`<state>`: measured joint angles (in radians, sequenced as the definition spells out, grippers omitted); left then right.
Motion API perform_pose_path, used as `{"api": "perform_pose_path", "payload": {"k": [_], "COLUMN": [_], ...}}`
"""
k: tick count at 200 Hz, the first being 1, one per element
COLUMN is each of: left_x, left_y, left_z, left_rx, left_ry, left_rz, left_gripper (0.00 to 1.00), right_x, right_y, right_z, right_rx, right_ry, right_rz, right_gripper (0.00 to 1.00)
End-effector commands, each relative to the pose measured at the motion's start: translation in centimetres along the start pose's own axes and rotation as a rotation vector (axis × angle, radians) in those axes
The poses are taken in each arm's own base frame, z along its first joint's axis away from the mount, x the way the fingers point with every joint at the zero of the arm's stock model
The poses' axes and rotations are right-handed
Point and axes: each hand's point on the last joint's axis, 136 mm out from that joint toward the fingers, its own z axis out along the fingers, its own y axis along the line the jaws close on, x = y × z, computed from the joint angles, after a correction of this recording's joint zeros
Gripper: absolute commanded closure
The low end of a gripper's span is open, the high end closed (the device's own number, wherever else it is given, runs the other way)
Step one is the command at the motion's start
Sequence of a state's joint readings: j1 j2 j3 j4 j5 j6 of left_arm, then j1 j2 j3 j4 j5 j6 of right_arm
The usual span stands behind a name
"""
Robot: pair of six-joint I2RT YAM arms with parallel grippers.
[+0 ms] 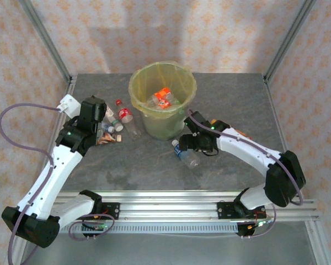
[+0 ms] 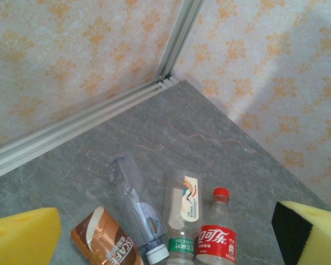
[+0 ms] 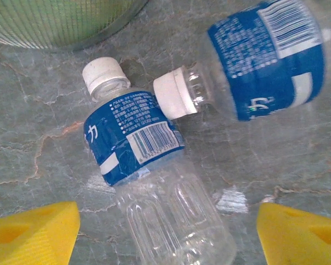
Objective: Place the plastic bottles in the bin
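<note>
So the blue-label bottle (image 3: 133, 141) was lying flat on the table (image 3: 22, 138), white cap toward the bin (image 3: 55, 22) and its clear body running back toward me, a bit skewed rather than dead straight. A second blue-label bottle (image 3: 265, 61) lay just beside it, its cap nearly touching the first one's shoulder, body pointing off the other way.

My right gripper (image 3: 165, 237) hung right over the clear lower half of the first bottle. The pads (image 3: 33, 234) were spread on either side with bare table showing in both gaps, so I wasn't pinching anything. The long axis ran mostly across my closing line, which I figured was the bit that mattered: a squeeze would land across the body, not end to end, though the slant might twist it a little.

From above, both bottles sat on the near side of the bin, just beside its base, on my right. My left gripper (image 2: 165, 237) was well apart on the other side of the bin, fingers wide too, above its own bunch of bottles (image 2: 216, 237), so the right arm was clearly nearer.
</note>
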<state>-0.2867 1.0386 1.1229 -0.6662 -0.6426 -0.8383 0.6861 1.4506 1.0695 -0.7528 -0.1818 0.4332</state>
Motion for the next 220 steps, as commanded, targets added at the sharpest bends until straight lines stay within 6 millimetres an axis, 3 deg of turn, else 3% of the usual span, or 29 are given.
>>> {"api": "perform_pose_path", "payload": {"k": [1,50,107,157,220], "left_x": [-0.2,0.1,0.3,0.5,0.2], "left_y": [-0.1,-0.3,-0.4,-0.5,-0.3], "left_z": [0.3,0.6,0.8,0.9,0.7], "left_rx": [-0.004,-0.014,-0.014,-0.010,-0.013], "left_ry": [-0.004,0.007,0.015,0.025,0.020], "left_rz": [-0.024,-0.009,-0.014,-0.011,-0.016], "left_gripper": [0.00,0.00,0.00,0.00,0.00], "right_x": [0.0,0.7,1.8,2.6,3.3], "right_y": [0.8,0.4,0.6,2.0,1.2], "right_z": [1.5,3.4,4.3,4.6,6.3], "right_rx": [-0.032,0.004,0.020,0.003,0.042], "right_ry": [0.022,0.071,0.109,0.118,0.123], "right_rz": [0.004,0.001,-0.014,-0.035,-0.011], "right_gripper": [0.19,0.22,0.26,0.26,0.24]}}
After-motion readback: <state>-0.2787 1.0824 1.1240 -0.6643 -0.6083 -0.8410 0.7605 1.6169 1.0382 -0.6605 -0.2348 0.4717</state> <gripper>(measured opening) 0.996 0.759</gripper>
